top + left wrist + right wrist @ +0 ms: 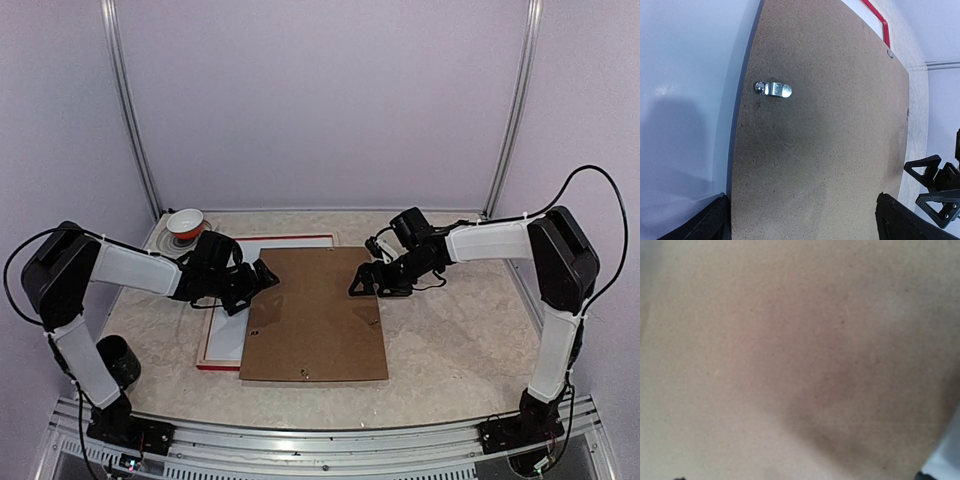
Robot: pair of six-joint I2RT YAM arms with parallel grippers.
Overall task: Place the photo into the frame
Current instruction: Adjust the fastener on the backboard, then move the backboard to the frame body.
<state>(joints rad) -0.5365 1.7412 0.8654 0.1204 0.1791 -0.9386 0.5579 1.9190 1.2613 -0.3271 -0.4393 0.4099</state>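
The left gripper (265, 275) hangs with its fingers spread wide at the left edge of the brown backing board (315, 320), holding nothing. From its wrist, the two black fingertips (715, 220) stand either side of the board's surface, with a small metal clip (773, 89) beyond them. The right gripper (365, 282) is just as wide open and empty, low over the board's far right corner. Its own camera is so close that it shows only blurred brown board.

The frame (300, 238) lies flat on the table (450, 330), mostly covered by the board, with only its far and left rails and part of its near rail showing. A white sheet (225, 325) fills the opening. I cannot tell whether that is the photo lying face down.

A white bowl (185, 222) sits at the far left corner.
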